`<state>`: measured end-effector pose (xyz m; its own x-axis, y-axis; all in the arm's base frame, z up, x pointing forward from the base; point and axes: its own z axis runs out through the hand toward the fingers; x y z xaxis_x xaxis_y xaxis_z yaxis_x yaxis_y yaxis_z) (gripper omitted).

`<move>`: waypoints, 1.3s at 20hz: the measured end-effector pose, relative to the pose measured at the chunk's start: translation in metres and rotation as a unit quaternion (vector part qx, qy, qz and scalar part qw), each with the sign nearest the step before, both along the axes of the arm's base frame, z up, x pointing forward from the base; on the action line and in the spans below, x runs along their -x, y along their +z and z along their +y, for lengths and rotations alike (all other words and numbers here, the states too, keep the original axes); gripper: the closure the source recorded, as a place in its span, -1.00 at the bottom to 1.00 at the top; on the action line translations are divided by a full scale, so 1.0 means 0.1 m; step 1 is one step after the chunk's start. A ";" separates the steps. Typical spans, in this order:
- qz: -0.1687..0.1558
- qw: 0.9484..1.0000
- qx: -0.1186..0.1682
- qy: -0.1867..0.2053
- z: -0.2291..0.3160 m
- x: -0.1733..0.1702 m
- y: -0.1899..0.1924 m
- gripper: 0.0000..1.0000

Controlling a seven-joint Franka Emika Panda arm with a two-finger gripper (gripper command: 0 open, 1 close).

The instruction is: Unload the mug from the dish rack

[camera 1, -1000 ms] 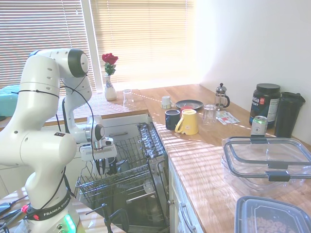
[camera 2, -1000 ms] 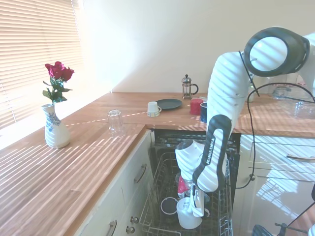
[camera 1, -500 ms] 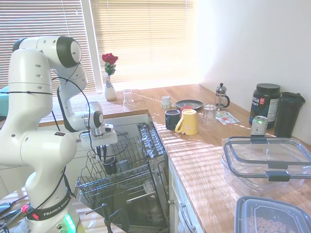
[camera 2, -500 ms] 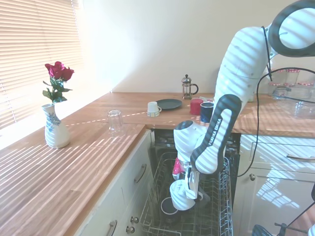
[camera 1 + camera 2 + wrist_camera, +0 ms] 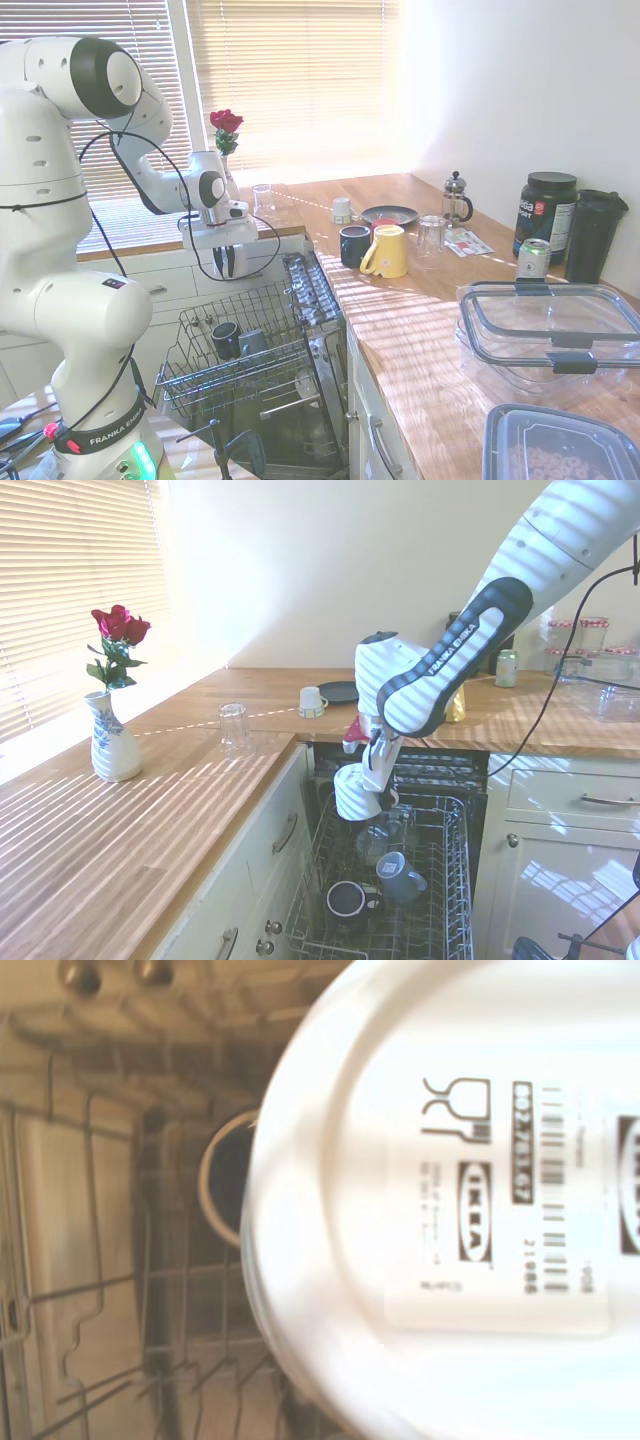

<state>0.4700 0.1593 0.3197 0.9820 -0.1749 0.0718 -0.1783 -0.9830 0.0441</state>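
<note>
The white mug (image 5: 355, 798) hangs in the air above the dish rack (image 5: 462, 880), about level with the countertop edge. My gripper (image 5: 378, 792) is shut on it from above. From the first exterior view my gripper (image 5: 227, 262) is high over the rack (image 5: 235, 365), and the mug is hard to make out against the white cabinets. Close up in the wrist view, the mug's labelled base (image 5: 450, 1200) fills most of the picture, with rack wires (image 5: 90, 1290) far beneath.
A black mug (image 5: 347, 898) and a grey mug (image 5: 400, 875) stay in the rack. On the wooden counter stand a glass (image 5: 233, 728), a vase with a rose (image 5: 112, 742), a yellow mug (image 5: 388, 250), a dark blue mug (image 5: 353, 245) and a French press (image 5: 456, 200).
The arm has risen from low inside the rack to countertop height, carrying the white mug up and out of the rack. The dark mugs stayed where they were.
</note>
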 end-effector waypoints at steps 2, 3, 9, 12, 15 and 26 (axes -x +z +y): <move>-0.006 1.000 -0.011 -0.021 -0.28 -0.14 0.18 1.00; -0.009 0.999 -0.013 -0.031 -0.40 -0.21 0.25 1.00; -0.016 0.996 -0.026 -0.083 -0.80 -0.62 0.68 1.00; -0.013 0.994 -0.025 -0.104 -1.00 -0.84 0.74 1.00; -0.003 0.992 -0.023 -0.124 -1.21 -1.05 0.64 1.00; 0.013 0.985 -0.025 -0.172 -1.78 -1.40 0.39 1.00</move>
<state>0.6102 -0.0185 0.3589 0.8650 -0.5008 0.0306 -0.5012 -0.8653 0.0055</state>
